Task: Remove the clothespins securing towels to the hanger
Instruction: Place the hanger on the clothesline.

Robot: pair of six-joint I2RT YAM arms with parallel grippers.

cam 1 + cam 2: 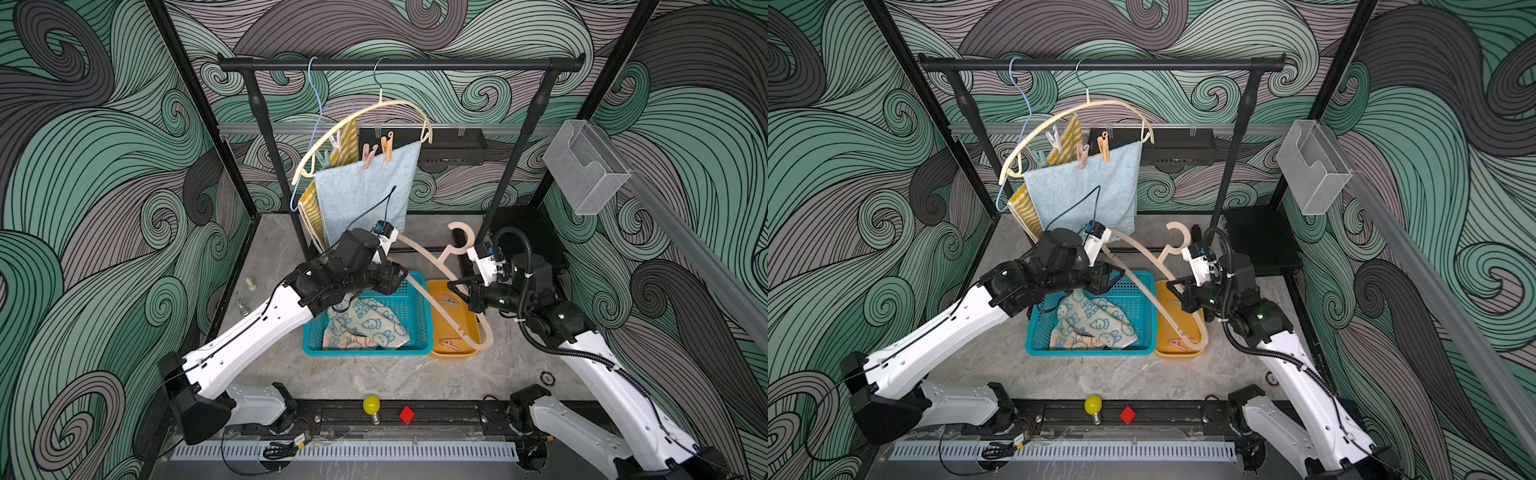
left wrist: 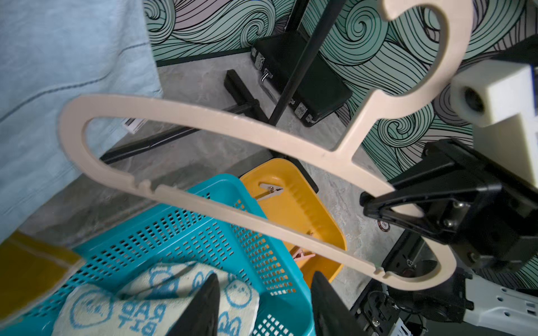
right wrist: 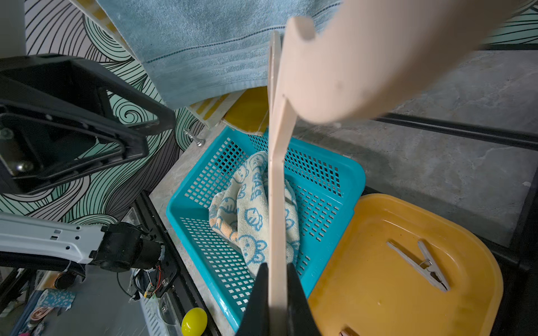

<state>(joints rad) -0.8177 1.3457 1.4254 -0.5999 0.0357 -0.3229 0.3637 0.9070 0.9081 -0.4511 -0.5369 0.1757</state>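
Beige hanger [image 2: 233,124] runs diag, hook rearward, pinched by R fingers [image 3: 257,305]; L fingers [image 2: 201,311] spread

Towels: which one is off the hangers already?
The bunny-printed towel: it lies crumpled in the teal basket, while the light-blue towel and the yellow-striped towel hang pegged up behind it.

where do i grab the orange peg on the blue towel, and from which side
Pinch the orange peg by its two free top legs, above the edge of the blue towel, and squeeze. It stands near upright, clamp end down, so come from the front, slightly above; a pink peg sits close beside it.
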